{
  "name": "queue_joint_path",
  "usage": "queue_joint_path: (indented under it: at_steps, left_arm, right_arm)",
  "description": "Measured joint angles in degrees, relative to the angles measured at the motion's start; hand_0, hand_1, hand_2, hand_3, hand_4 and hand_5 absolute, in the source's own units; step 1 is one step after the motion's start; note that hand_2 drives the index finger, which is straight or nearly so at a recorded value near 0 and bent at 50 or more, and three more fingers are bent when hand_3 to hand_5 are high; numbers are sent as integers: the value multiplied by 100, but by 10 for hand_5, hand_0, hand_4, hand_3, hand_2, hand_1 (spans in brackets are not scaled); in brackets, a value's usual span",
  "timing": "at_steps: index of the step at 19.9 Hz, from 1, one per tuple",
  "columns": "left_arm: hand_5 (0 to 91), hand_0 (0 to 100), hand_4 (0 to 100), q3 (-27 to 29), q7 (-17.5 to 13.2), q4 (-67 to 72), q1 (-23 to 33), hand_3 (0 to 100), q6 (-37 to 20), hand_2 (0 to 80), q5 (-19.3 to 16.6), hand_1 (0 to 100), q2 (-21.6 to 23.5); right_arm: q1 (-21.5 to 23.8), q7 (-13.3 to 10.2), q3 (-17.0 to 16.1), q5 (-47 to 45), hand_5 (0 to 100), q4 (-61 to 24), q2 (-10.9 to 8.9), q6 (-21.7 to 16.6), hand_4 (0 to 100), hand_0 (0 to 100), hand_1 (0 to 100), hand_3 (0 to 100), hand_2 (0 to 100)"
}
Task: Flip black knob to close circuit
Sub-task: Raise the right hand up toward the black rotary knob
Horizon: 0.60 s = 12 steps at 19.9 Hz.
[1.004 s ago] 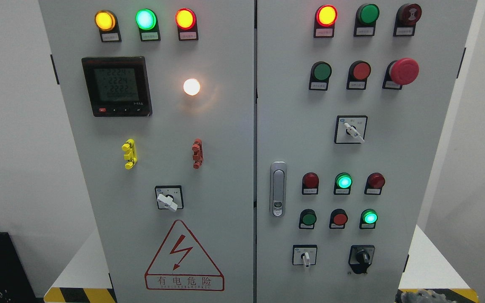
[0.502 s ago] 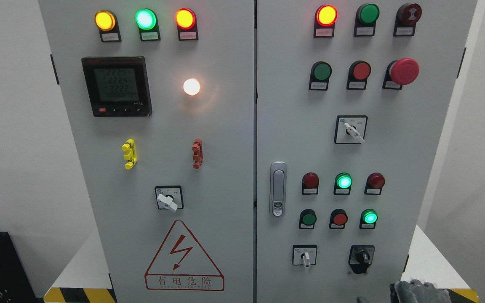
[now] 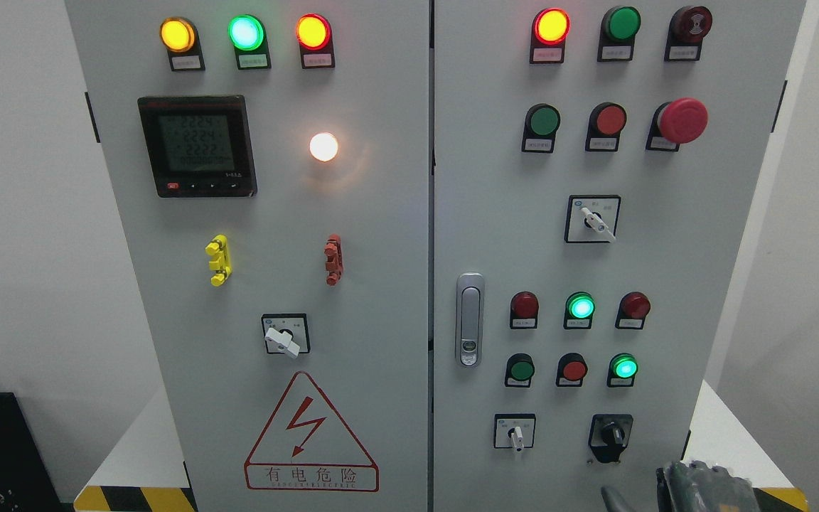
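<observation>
- Right hand (image 3: 704, 487): only the dark upper part shows at the bottom edge of the head view, right of the middle. Whether its fingers are released or clenched cannot be told; they grasp nothing that is visible.
- Black knob (image 3: 612, 434): up and to the left of the hand, near it but apart, on the lower right of the cabinet's right door (image 3: 672, 270). A strip of bare grey door lies between hand and knob.
- White switch (image 3: 516, 435): further left of the knob, level with it, with open panel between the two.
- Green lamp (image 3: 623, 367): directly above the knob, lit, at the right end of a row of three buttons.
- Door handle (image 3: 470, 320): well up and left of the hand, beside the seam between the two doors.
- Right edge of the cabinet: runs upward from behind the hand; past it a white ledge (image 3: 726, 441) and a pale wall.
- Warning sign (image 3: 310, 434): far left of the hand, on the left door.
</observation>
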Motion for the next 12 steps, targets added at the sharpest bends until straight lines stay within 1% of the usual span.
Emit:
queue_joint_path:
  at_steps: [7,12]
  left_arm:
    - [0,0,27,0,0,0,0,49,0,0,0,0,0]
    - [0,0,27,0,0,0,0,50,0,0,0,0,-1]
  right_arm:
    - [-194,-5,51,22,876,175,88,229,813,0,17,1000,883]
    - [-340,-13,105,28,878,278,132,323,815,0,32,1000,885]
